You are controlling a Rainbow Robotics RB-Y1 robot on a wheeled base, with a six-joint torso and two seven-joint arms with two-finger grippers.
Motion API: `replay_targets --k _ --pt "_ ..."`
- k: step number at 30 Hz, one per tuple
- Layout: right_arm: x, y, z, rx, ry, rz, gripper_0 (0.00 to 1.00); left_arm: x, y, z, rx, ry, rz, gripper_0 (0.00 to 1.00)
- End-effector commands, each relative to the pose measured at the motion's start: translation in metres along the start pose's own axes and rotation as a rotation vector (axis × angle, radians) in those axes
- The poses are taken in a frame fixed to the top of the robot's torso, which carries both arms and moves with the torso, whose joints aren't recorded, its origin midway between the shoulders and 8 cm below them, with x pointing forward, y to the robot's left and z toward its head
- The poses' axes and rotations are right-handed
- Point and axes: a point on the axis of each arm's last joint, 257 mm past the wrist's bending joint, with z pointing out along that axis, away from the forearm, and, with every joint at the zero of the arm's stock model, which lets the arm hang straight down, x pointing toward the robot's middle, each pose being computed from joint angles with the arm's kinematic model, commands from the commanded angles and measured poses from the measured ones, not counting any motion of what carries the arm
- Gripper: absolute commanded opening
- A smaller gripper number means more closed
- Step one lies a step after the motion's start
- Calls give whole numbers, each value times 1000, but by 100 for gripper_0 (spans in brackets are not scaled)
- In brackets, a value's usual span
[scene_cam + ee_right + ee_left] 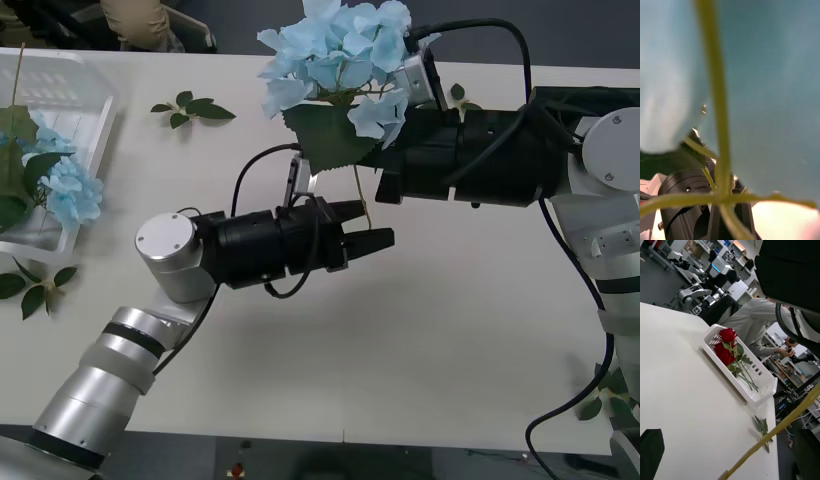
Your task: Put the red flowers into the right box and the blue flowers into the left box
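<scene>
Clearly, the pale-blue hydrangea-like artificial flower (340,60) is high over the table's middle by the right gripper (405,100), which holds it; the left gripper's (365,228) open black fingers flank its thin stem (358,190), which could slip sideways in a handover.

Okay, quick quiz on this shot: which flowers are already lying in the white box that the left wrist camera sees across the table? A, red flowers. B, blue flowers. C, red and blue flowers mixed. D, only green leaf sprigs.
A: the left wrist view shows red flowers with green stems lying inside the white slotted right box, and no blue petals among them.
</scene>
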Motion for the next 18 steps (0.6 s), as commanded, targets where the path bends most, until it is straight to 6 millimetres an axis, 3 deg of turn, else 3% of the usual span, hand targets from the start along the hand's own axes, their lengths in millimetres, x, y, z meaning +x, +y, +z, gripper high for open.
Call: replay_targets --k 1,2,5,6,7,18 --pt "-20 10 3 -16 -27 -92 0 -11 0 7 -6 11 63 100" --pt "-20 9 2 -17 -27 -90 0 -11 0 8 -7 11 63 100" --pt "-20 9 3 -16 -29 -91 0 -10 -2 10 -1 10 62 40" --pt "-20 9 3 -16 -29 -88 0 -9 -2 11 -1 13 62 12" --pt "-20 10 3 -16 -27 -90 0 -9 -3 12 -1 13 62 1" --pt "-20 9 3 -16 -29 -90 0 -9 -5 20 -6 4 60 0"
